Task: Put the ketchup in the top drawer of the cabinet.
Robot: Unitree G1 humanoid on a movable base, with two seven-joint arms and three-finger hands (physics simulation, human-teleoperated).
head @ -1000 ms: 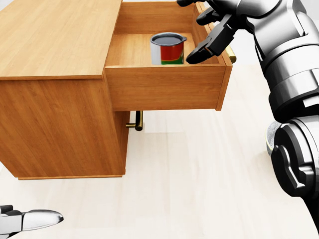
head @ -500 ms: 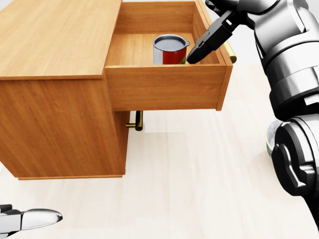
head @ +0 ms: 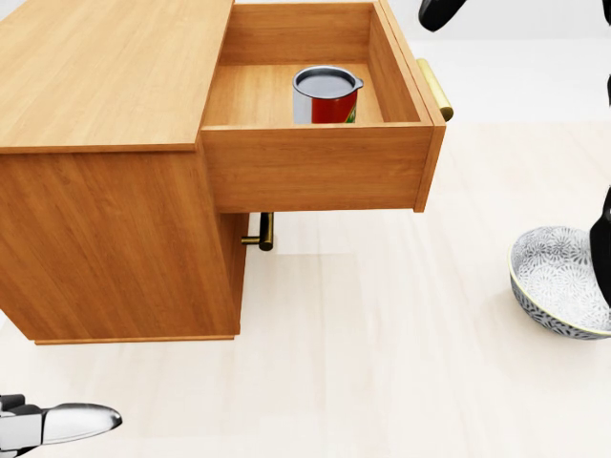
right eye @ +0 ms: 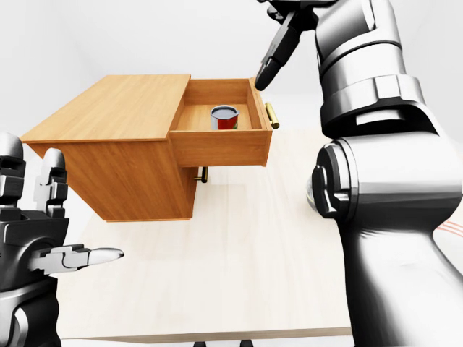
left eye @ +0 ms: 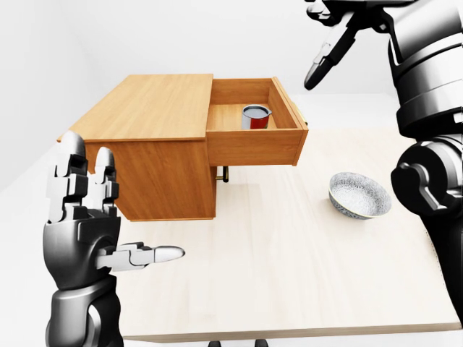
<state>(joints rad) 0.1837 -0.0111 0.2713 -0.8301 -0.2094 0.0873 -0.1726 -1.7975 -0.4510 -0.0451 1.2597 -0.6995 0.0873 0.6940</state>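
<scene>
The ketchup (head: 326, 95), a red container with a grey top, stands upright inside the open top drawer (head: 315, 167) of the wooden cabinet (head: 105, 67). Nothing holds it. My right hand (left eye: 323, 54) is open and empty, raised well above the drawer's right side; in the head view only a black tip of it (head: 441, 11) shows at the top edge. My left hand (left eye: 108, 217) is open and empty, fingers upright, at the lower left of the left-eye view, far from the cabinet.
A patterned grey bowl (head: 563, 281) sits on the pale table (head: 382, 363) to the right of the cabinet. The drawer has a brass handle (head: 435, 89) on its right face. A lower drawer's handle (head: 263, 232) shows beneath it.
My right hand has lifted up and out of the drawer, away from the ketchup, which stays standing there. The arm no longer hides the bowl in the head view.
</scene>
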